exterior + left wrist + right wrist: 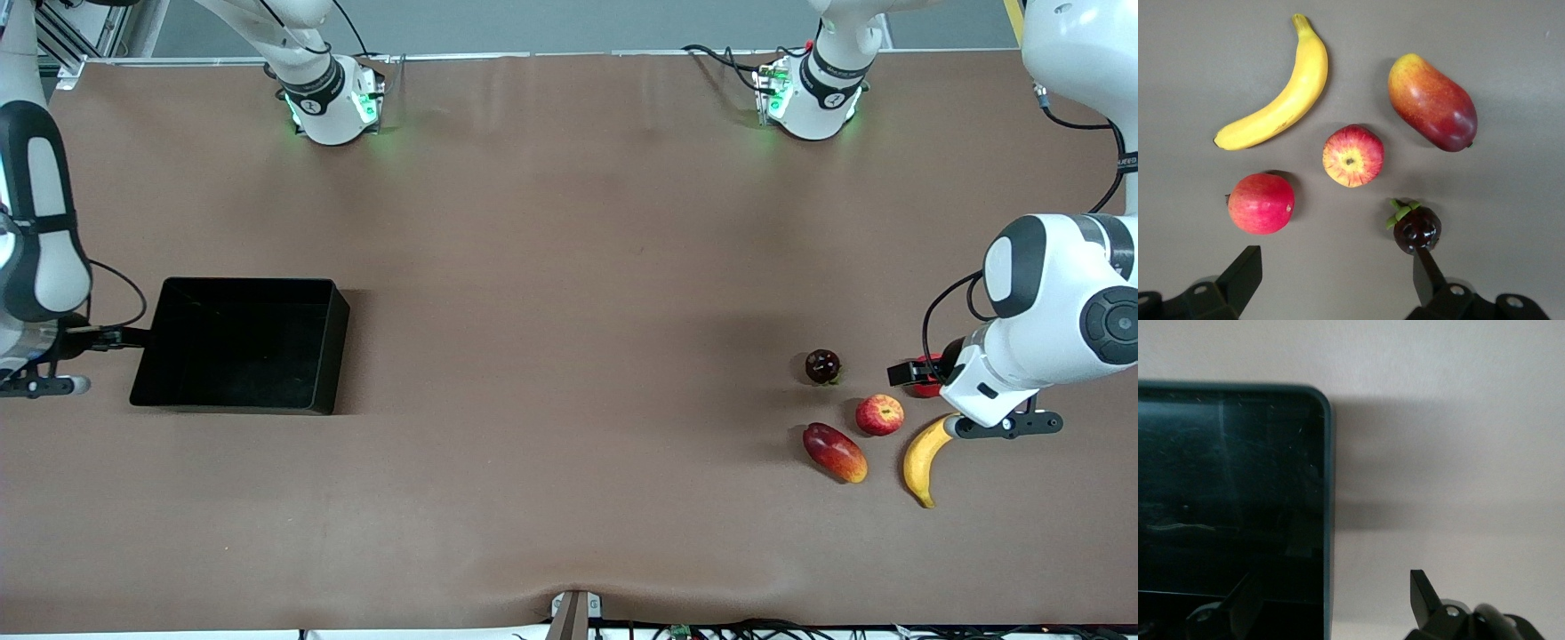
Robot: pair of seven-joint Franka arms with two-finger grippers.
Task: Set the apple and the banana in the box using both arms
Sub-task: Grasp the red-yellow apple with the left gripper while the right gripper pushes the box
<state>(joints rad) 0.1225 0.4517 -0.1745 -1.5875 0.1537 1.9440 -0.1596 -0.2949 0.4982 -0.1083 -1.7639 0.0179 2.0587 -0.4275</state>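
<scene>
Over at the left arm's end of the desk (569,267), my left end effector (1331,280) hangs spread wide above the fruit cluster, holding nothing. It's up high so I can see everything before committing. The apple (1353,155) sits in the middle of the bunch, with the banana (1278,100) just beside it, nearer the front camera. A plain red fruit (1261,203), a mango (1432,102) and a dark mangosteen (1417,229) crowd close, so I reckon picking cleanly takes care. My right end effector (1331,603) is spread too, straddling the wall of the box (236,347) at the right arm's end, probably to grab that wall. The box is empty so far.
</scene>
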